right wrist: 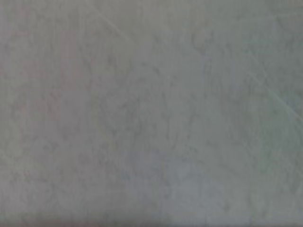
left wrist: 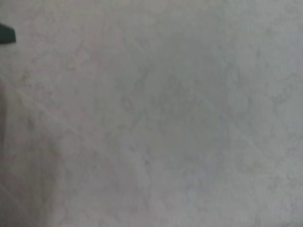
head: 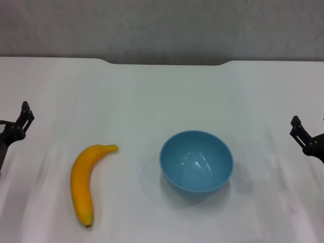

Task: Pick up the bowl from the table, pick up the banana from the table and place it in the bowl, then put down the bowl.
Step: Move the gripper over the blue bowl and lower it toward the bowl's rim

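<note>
We see the bowl upright on the white tabletop, right of centre in the lower half of the head frame. The banana lies flat at lower left, well apart from the bowl, stem toward the centre, dark end toward the bottom edge. The left pincer sits at the left edge, the right pincer at the right edge; both are wide open. Neither holds anything.
</note>
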Controlling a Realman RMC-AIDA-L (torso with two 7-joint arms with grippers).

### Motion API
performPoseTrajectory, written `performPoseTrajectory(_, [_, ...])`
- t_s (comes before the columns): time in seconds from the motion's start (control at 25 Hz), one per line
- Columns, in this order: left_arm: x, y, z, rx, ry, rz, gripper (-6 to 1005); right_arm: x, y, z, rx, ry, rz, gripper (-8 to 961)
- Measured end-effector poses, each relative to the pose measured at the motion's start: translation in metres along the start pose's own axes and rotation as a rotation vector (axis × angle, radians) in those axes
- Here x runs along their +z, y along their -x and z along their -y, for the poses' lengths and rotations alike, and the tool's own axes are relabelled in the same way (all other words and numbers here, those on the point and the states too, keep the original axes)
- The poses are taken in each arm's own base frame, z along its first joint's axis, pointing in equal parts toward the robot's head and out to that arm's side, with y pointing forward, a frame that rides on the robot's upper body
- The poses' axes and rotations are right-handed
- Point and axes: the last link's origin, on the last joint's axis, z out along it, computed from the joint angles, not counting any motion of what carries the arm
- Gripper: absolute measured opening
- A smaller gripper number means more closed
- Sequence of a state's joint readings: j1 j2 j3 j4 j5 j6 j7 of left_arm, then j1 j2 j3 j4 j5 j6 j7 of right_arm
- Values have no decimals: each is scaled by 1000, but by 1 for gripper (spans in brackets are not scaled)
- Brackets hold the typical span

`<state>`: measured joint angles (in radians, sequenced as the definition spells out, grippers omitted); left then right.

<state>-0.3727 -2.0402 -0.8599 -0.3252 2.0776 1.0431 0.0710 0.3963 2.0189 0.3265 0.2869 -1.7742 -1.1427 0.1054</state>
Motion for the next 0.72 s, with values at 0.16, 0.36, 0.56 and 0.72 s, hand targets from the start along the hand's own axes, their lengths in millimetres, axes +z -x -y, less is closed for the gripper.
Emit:
performPoseTrajectory(0.16, [0,0,0,-5,-2,0,909,1,-1,-1,1,4,-10,877])
performPoseTrajectory(0.36, [0,1,1,-9,-5,6,907,2,-1,0,-3,4,-14,877])
performPoseTrajectory(0.56, [0,3,1,-6,1,25,906,1,-1,1,-5,4,-15,877])
performPoseTrajectory(0.72, [0,8,2,-4,3,54,907,3,1,-7,-6,48,-12,877])
